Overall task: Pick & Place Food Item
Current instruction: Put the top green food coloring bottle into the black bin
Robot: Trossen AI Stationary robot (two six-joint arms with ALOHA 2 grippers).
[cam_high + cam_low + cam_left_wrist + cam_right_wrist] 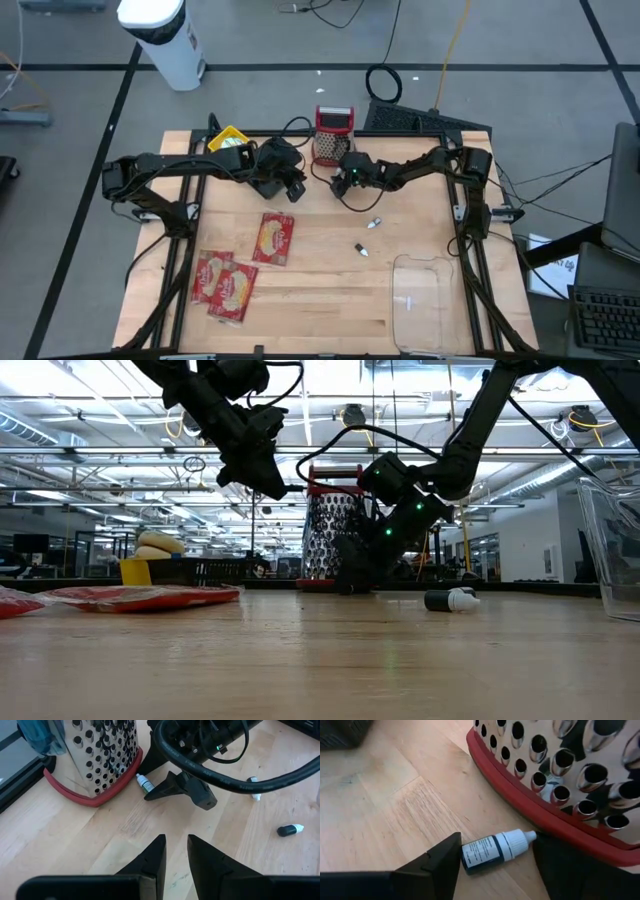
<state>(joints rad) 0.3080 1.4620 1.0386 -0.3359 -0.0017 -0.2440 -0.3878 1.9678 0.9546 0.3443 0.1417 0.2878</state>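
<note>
Three red food packets lie flat on the table: one [275,238] mid-table and two [225,285] near the front left. My right gripper [495,855] is low on the table beside a metal grater [333,135]. Its fingers are apart, with a small dropper bottle [492,851] lying between them. The bottle's white cap tip rests against the grater's red base [520,805]. My left gripper [176,845] hangs above the table just left of the right one. Its fingers stand a narrow gap apart with nothing between them. My right gripper has one finger [442,862] at the bottle's dark bottom end [466,861] and the other [570,867] by its cap tip [532,836], coming in slanting down. The bottle lies flat on the table. Whether the fingers touch it, I cannot tell.
Two more small bottles [375,222] [360,250] lie mid-table. A clear plastic container [425,300] stands at the front right. A yellow object [228,140] sits at the far left edge. Bare wood lies between the packets and the container.
</note>
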